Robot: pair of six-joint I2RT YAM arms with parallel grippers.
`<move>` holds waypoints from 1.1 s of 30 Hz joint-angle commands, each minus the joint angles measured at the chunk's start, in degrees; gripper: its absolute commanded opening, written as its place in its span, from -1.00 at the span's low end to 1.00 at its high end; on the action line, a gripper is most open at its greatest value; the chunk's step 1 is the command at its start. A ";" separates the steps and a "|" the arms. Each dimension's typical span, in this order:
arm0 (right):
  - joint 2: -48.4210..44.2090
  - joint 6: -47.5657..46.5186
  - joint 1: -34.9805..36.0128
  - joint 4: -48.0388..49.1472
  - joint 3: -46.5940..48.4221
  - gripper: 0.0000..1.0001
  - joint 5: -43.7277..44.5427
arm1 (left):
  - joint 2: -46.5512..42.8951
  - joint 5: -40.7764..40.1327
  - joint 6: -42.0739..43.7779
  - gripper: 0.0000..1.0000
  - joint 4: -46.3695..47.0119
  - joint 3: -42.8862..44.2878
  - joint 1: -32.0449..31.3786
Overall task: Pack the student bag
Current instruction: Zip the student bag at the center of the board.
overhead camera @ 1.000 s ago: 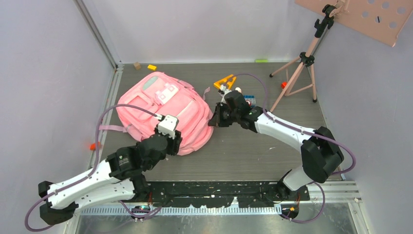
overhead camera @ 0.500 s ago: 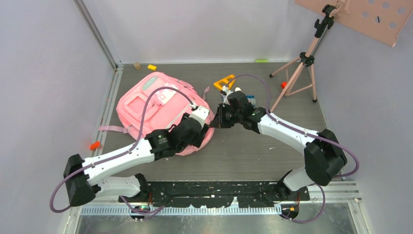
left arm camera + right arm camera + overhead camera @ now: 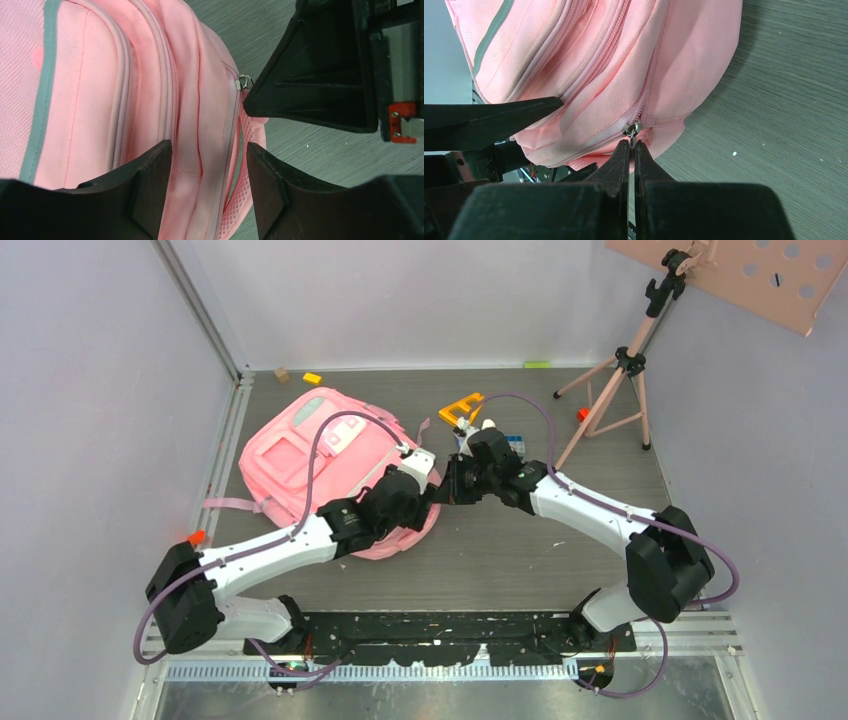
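Two end effectors meet at one spot, the right-hand flank of the student bag [image 3: 320,455]. The bag lies flat on the left half of the worktop [image 3: 520,550], toward the far edge. Its long axis runs from the far left corner down toward the middle of the near edge. The right end effector [image 3: 631,145] has its fingers pressed together, and it appears to be pinching the tab of the zipper pull [image 3: 632,129], whose metal ring shows just past the tips. From there the zipper track [image 3: 650,75] leads away along the bag's side, roughly in line with the bag's length, so the bag lies straight ahead of this end effector and to its left. The left end effector [image 3: 207,155] has its fingers spread apart, straddling a ridge of pink fabric just beside the same track, close to the pull but not gripping anything. Judging by this, the right arm is placed to draw the pull along the track, and the left is nearer the cloth that would need bracing against that pull.
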 commanded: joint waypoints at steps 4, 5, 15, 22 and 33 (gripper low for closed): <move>-4.21 -0.96 0.08 -1.60 0.48 -0.99 -1.21 | 3.44 0.32 1.29 -0.12 6.67 -0.02 0.44; -4.46 -1.01 0.08 -1.70 0.48 -0.99 -1.04 | 3.80 0.47 1.38 -0.32 6.56 0.10 0.44; -5.40 -1.10 0.08 -9.95 3.76 -0.99 9.88 | 3.02 3.11 1.28 -1.00 3.11 -1.72 0.44; -4.72 -1.54 0.06 -15.17 6.67 -0.99 18.27 | -0.89 5.84 -0.37 -1.00 0.11 -5.19 0.44; -2.31 -1.92 0.08 -17.09 8.44 -0.99 24.49 | -6.98 7.86 -5.27 -1.00 -7.71 -7.52 0.41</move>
